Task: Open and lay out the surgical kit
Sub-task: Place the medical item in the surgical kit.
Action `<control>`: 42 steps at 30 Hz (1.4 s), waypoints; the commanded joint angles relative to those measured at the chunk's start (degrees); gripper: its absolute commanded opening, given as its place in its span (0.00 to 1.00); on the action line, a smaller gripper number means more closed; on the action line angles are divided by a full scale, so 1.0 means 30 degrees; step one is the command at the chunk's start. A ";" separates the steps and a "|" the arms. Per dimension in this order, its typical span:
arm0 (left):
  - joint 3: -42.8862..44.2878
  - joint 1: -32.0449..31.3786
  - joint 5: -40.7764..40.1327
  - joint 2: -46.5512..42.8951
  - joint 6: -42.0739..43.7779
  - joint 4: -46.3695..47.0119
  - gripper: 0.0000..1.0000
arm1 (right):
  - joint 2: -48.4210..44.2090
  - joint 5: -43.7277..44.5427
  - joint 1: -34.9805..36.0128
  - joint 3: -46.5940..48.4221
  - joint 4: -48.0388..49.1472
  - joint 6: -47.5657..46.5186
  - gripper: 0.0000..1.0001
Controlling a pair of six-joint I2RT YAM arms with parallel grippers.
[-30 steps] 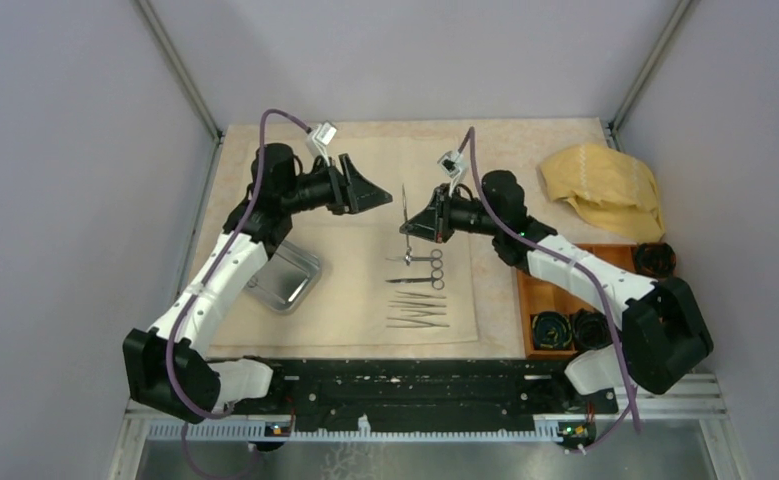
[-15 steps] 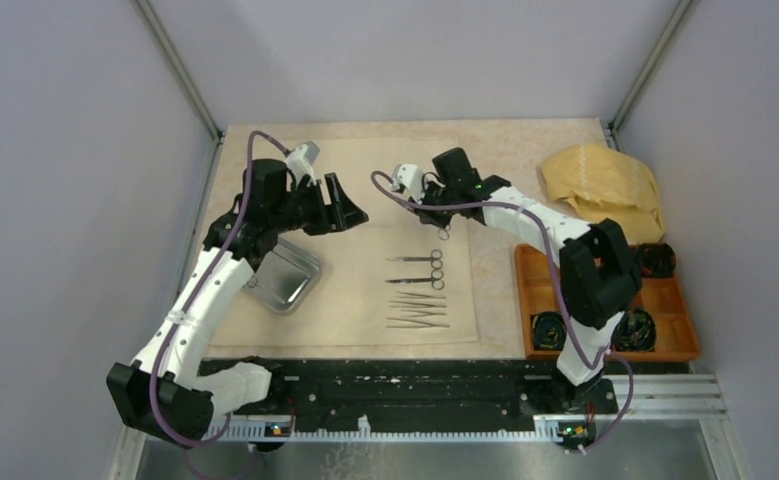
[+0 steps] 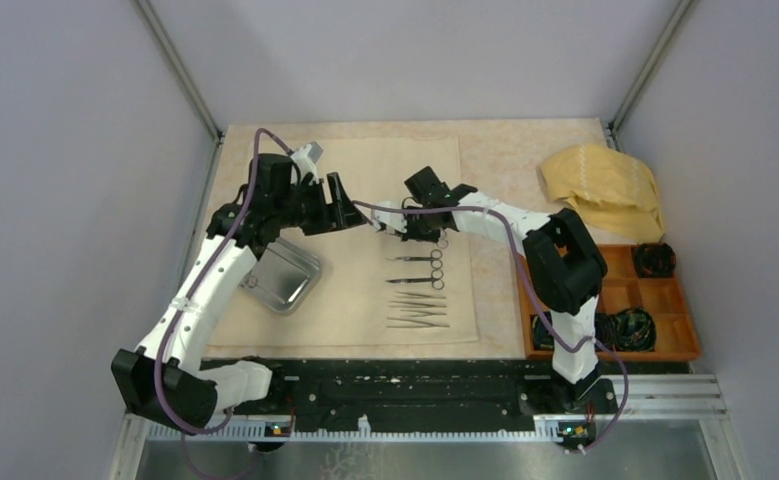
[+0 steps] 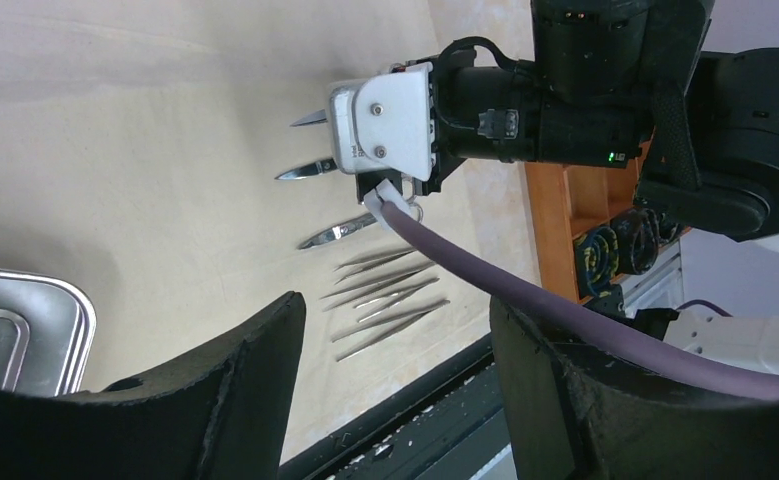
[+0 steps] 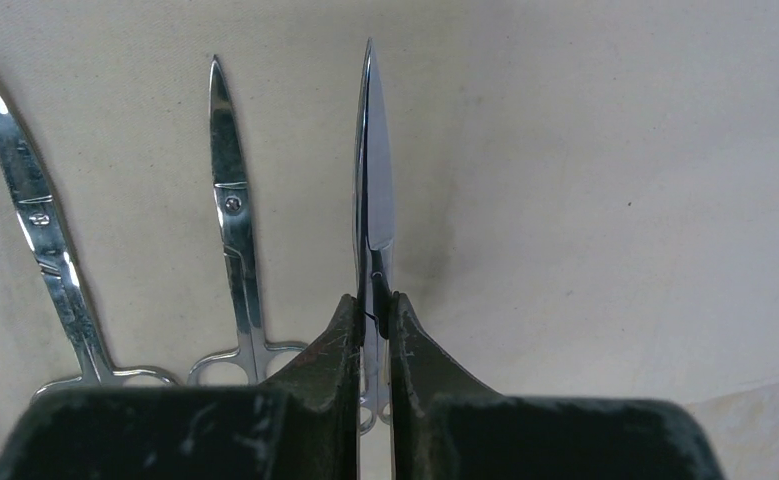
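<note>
Laying out instruments, I have the right tool clamped on slim steel scissors, close above the large pale cream cloth sheet, with two laid pairs just beside it. Next, I reckon, lower them flat in line and release; my left tool gapes empty.

A bench with a mottled beige top fills the middle of the booth. Behind the bench rises a plain lilac-grey back wall, and a left wall and right wall of the same colour flank it. A left post and a right post, both slanting aluminium, meet the bench's far corners. Along its near edge runs a black rail, then dull sheet metal. The light is soft and even.
</note>
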 commanded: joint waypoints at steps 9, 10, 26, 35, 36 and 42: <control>0.1648 0.0017 0.0042 0.0672 0.1170 -0.0253 0.74 | 0.1620 0.1300 0.0660 0.1217 0.0689 -0.1786 0.00; 0.1716 0.0029 -0.0028 0.0660 0.1258 -0.0319 0.74 | 0.1734 0.1326 0.0660 0.1236 0.0703 -0.1786 0.00; 0.1925 0.0060 -0.0119 0.0848 0.1405 -0.0444 0.74 | 0.2776 0.1322 0.0879 0.2274 0.0853 -0.1200 0.00; 0.1839 0.0097 0.0016 0.1033 0.1317 -0.0271 0.74 | 0.3320 0.1176 0.0826 0.2708 0.0631 -0.0500 0.00; 0.1846 0.0091 0.0023 0.1046 0.1317 -0.0255 0.74 | 0.3353 0.1113 0.0805 0.2740 0.0568 -0.0498 0.01; 0.1903 0.0113 -0.0092 0.1086 0.1440 -0.0306 0.74 | 0.3387 0.0383 0.0731 0.2686 0.0504 -0.0182 0.06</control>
